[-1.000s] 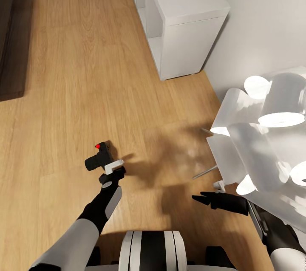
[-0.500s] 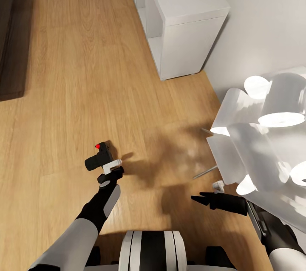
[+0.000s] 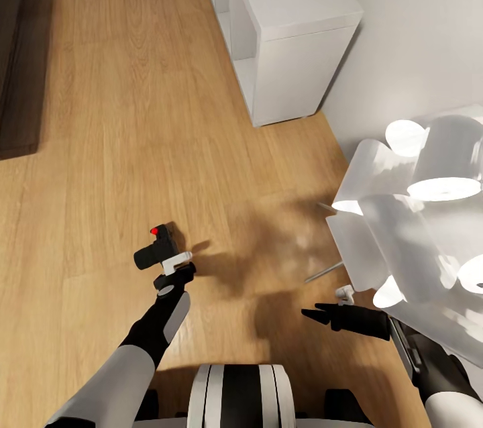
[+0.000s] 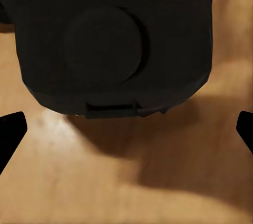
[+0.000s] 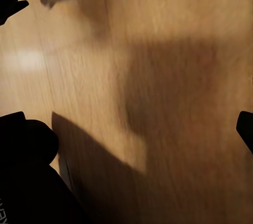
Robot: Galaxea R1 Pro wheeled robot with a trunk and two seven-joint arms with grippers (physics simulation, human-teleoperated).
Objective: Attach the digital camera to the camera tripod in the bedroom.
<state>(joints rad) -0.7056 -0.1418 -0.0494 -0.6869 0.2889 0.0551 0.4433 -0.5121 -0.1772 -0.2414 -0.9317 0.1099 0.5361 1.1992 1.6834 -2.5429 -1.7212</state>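
Digital camera [image 3: 155, 250], a small black chunky body with a red round button on top, rests just ahead of the open left gripper [image 3: 176, 265] on the light wood plank floor [image 3: 121, 113], left of centre in the head view. In the left wrist view the camera's dark body and round lens [image 4: 105, 45] sit ahead of the fingertips [image 4: 10, 132], which stand at the picture's two edges. From that spread I can tell that the claw does not yet bear on the camera, and the head view shows it staying in its place on the floor.

At upper centre stands a white cube shelf unit [image 3: 295, 25] against the white wall [image 3: 416, 32]. To the right, a white lamp with several cylindrical shades [image 3: 416, 213] covers much of the corner. Thin silver rods [image 3: 323, 272] show beneath the shades; whether these belong to the camera tripod cannot be confirmed.

The right gripper [image 3: 315, 313] hangs low at the lower right, its black fingers drawn to a narrow point and carrying nothing visible. The right wrist view gives floor and shadow.

Judgement: the step in hand is reaching for the camera to grasp it; attachment is not yet begun. The next move calls for bringing the open left fingers around the camera, closing on it and lifting it. The lamp crowds the right side and is a collision risk.
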